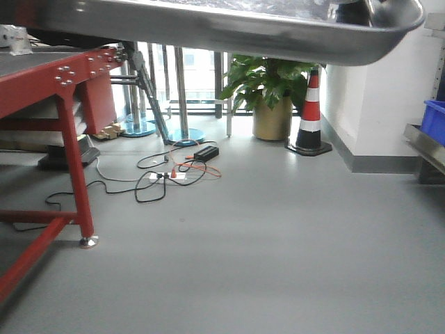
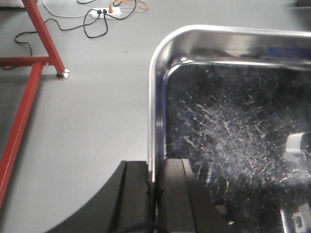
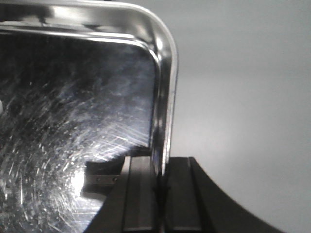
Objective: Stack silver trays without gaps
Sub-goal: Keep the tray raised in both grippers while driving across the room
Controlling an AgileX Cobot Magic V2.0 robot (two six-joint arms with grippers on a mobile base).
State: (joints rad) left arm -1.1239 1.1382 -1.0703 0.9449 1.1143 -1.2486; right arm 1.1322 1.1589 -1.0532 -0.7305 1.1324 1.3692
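Note:
One silver tray (image 1: pixel 229 28) is held up in the air over the grey floor, and its underside fills the top of the front view. In the left wrist view my left gripper (image 2: pixel 156 182) is shut on the left rim of the silver tray (image 2: pixel 154 97), one finger inside and one outside. The right wrist view shows my right gripper (image 3: pixel 160 177) shut on the right rim of the silver tray (image 3: pixel 166 97) the same way. The tray's scratched, mirror-like bottom shows in both wrist views. No other silver tray is in view.
A red steel table frame (image 1: pixel 66 139) stands at the left, its leg (image 2: pixel 46 34) also below the left arm. Cables and a power strip (image 1: pixel 167 176) lie on the floor. A potted plant (image 1: pixel 271 97), a traffic cone (image 1: pixel 310 115) and a blue bin (image 1: pixel 434 120) stand beyond.

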